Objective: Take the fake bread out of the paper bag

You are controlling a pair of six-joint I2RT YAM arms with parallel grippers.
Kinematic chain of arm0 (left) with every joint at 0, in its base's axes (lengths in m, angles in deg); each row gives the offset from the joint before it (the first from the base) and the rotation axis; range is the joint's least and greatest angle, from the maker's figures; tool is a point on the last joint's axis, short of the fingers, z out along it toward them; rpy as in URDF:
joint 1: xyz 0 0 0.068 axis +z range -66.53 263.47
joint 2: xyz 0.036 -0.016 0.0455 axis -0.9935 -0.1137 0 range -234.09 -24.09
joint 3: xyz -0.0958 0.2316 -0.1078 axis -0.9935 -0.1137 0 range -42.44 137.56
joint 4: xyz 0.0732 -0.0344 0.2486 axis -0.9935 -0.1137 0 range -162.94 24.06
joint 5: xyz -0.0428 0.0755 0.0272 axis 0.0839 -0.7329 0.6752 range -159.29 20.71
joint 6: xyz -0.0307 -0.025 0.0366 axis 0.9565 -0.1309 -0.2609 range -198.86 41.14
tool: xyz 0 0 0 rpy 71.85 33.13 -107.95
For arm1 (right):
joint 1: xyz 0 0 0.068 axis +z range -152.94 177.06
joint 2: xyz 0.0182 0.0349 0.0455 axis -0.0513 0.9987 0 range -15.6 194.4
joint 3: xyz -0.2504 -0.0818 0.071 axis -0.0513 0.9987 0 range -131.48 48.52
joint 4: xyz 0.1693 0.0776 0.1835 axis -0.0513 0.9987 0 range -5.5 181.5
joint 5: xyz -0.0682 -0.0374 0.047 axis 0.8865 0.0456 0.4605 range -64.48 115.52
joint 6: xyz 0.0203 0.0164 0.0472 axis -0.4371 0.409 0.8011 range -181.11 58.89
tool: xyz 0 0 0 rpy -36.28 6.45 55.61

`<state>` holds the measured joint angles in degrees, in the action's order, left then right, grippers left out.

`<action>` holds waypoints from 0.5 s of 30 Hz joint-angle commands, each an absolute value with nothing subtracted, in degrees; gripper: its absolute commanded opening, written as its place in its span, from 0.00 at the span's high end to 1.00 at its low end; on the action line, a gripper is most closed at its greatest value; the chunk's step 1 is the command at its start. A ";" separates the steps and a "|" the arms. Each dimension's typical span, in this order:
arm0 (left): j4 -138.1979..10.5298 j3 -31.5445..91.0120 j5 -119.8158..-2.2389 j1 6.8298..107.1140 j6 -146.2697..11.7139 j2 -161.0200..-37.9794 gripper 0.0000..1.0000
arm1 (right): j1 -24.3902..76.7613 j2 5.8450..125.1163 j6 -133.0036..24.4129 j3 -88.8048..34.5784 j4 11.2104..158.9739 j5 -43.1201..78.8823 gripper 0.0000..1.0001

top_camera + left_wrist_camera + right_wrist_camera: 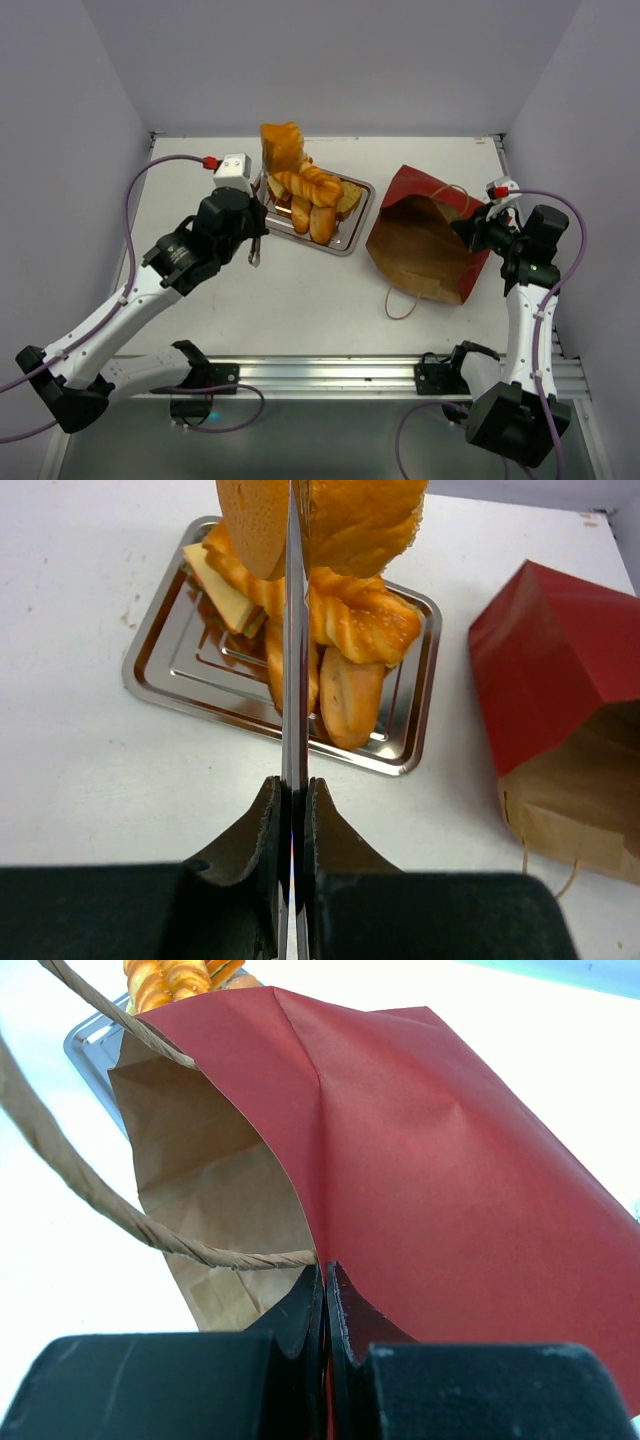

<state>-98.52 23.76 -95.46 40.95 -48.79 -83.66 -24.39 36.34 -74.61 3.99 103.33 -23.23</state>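
1. Arms in the top view: the left arm stretches from the near-left corner diagonally to the steel tray point(358, 215), elbow low, its claw point(256, 250) pointing nearer level than down, just beside the tray's left rim. The right arm rises along the right edge and bends inward, its claw point(470, 232) at the right rim of the paper bag point(425, 245). The bag lies slumped on the white surface point(300, 300), red outside at the far end, tan inside showing, mouth towards the near edge. The glossy golden fake bread point(305, 190) is heaped on the tray; the loaves run mostly far to near, and one piece is held up in steel tongs at the far-left corner.
2. Left wrist view: the black claw point(293, 785) is pressed together, with the steel tongs in it. Beyond it are the stepped, shiny tray point(160, 660), the bread point(350, 630) with a braided loaf across the pile, and the bag point(545, 660) to the right.
3. Right wrist view: the claw point(325, 1270) is clamped on the bag's creased red edge point(430, 1160), beside a twisted twine handle point(90, 1200). Bread point(170, 975) shows past the bag.
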 commanded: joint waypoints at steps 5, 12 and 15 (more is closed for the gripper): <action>-91.70 20.15 -98.56 48.22 -41.77 -84.47 1.00 | -24.65 34.94 -74.12 3.52 101.90 -23.78 0.98; -87.91 13.47 -96.36 54.29 -37.91 -85.09 1.00 | -24.65 34.76 -74.38 3.61 101.90 -23.78 0.98; -86.25 10.40 -93.47 56.65 -37.20 -85.79 1.00 | -24.65 34.59 -74.47 3.78 101.99 -23.96 0.98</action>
